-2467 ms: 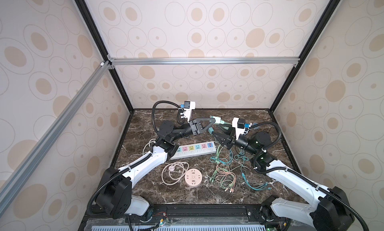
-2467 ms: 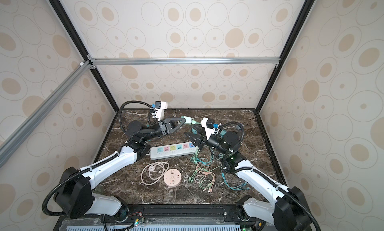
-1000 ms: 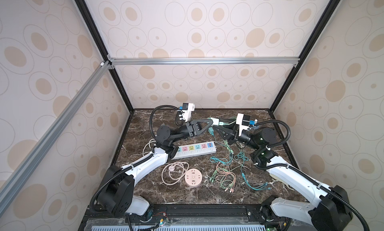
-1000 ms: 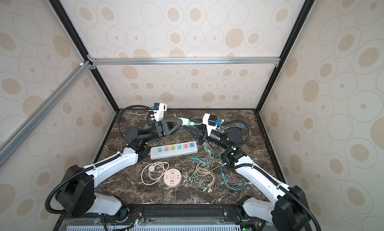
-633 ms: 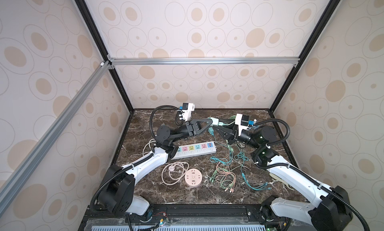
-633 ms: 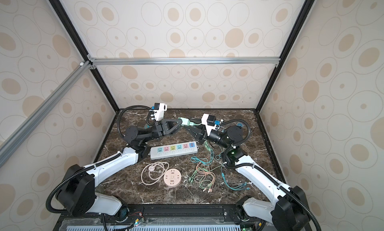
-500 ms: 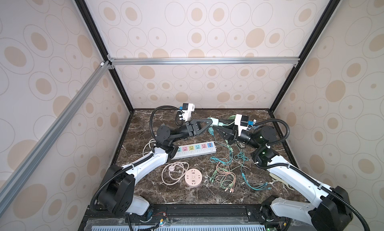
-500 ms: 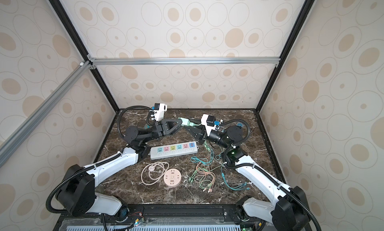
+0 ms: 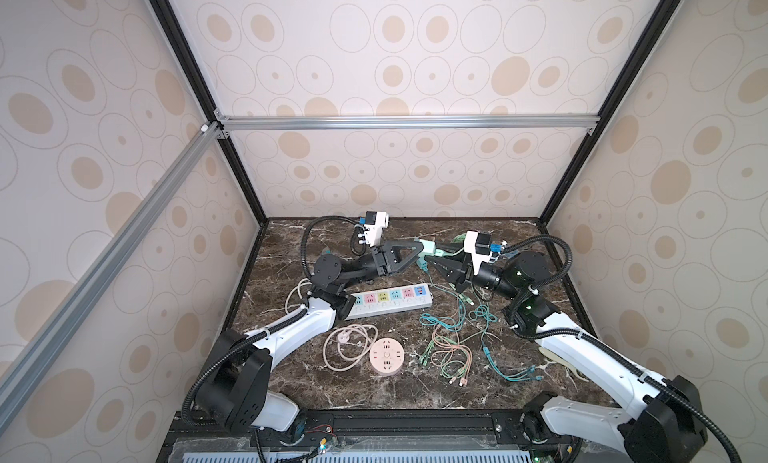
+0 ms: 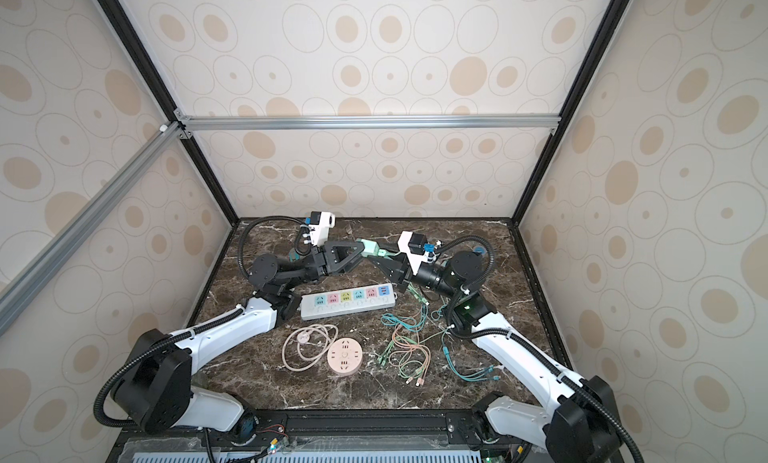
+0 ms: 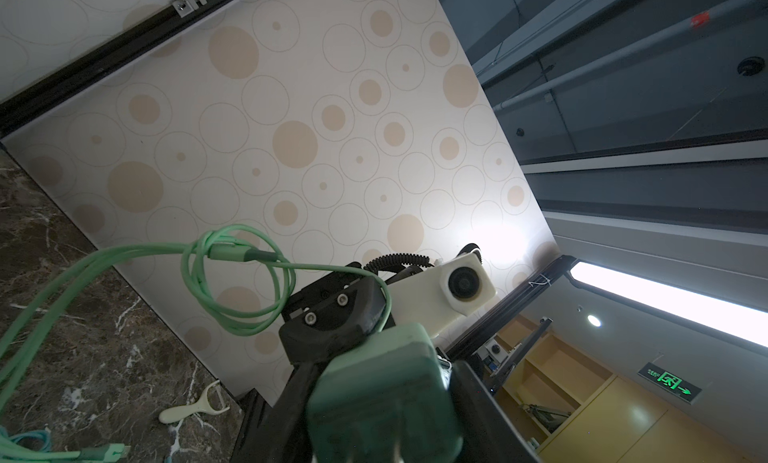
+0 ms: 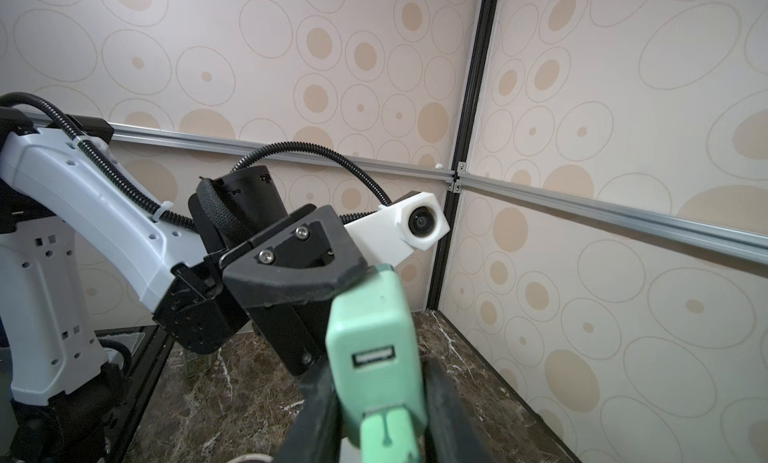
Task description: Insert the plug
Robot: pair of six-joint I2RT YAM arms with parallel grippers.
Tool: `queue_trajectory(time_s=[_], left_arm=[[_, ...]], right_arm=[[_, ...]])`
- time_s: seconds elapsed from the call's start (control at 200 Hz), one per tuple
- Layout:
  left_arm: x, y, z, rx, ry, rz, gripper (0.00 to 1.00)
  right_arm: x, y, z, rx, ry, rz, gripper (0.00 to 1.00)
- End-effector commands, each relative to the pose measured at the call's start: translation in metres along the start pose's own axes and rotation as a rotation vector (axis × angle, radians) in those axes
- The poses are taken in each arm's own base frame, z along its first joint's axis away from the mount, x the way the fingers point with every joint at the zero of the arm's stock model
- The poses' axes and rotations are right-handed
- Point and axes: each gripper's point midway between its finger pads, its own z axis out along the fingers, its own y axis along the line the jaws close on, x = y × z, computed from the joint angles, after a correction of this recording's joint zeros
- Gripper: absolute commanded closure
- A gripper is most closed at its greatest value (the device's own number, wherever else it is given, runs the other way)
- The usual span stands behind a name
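Observation:
A mint-green charger adapter (image 9: 427, 247) (image 10: 369, 246) hangs in the air above the back of the marble table, between both arms. In the left wrist view the adapter (image 11: 386, 390) sits between the fingers of my left gripper (image 11: 382, 407) (image 9: 417, 251), with a thin bright gap along one side. In the right wrist view my right gripper (image 12: 380, 419) (image 9: 432, 259) is shut on the green USB plug (image 12: 386, 434). The plug sits in the adapter's (image 12: 374, 315) lower port, and the upper port is empty. The plug's green cable (image 11: 232, 274) loops away toward the table.
A white power strip (image 9: 388, 299) with coloured sockets lies below the grippers. A round pink socket (image 9: 387, 355) with a coiled cord and a tangle of green and pink cables (image 9: 449, 340) lie nearer the front. A white peeler (image 11: 195, 407) lies by the right wall.
The right gripper rose a little beside the adapter and closed on the plug. In the last half second the left jaws widened a little and the arms moved slightly.

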Motion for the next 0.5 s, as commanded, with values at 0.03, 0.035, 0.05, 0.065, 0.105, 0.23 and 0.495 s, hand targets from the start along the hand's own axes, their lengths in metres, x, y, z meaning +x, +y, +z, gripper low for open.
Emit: queue_trajectory(time_s=[0.03, 0.035, 0.05, 0.065, 0.105, 0.23, 0.495], left_arm=[[-0.008, 0.01, -0.014, -0.027, -0.024, 0.012, 0.42], [-0.009, 0.01, -0.014, -0.028, -0.025, 0.012, 0.41], [-0.009, 0.011, -0.015, -0.031, -0.028, 0.013, 0.4], [-0.01, 0.012, -0.016, -0.033, -0.031, 0.013, 0.39], [-0.012, 0.013, -0.019, -0.04, -0.038, 0.011, 0.37], [-0.013, 0.017, -0.026, -0.051, -0.048, 0.01, 0.33], [-0.019, 0.035, -0.069, -0.176, -0.13, 0.055, 0.29]], right_arm=[[-0.028, 0.002, -0.006, 0.023, -0.033, -0.062, 0.83], [-0.029, 0.002, -0.006, 0.024, -0.033, -0.062, 0.83], [-0.028, 0.002, -0.006, 0.026, -0.029, -0.061, 0.83], [-0.027, 0.001, -0.006, 0.029, -0.024, -0.06, 0.83], [-0.025, 0.001, -0.005, 0.029, -0.015, -0.056, 0.83], [-0.022, 0.0, -0.005, 0.033, 0.001, -0.047, 0.84], [-0.007, -0.016, 0.001, 0.091, 0.076, -0.025, 0.92]])
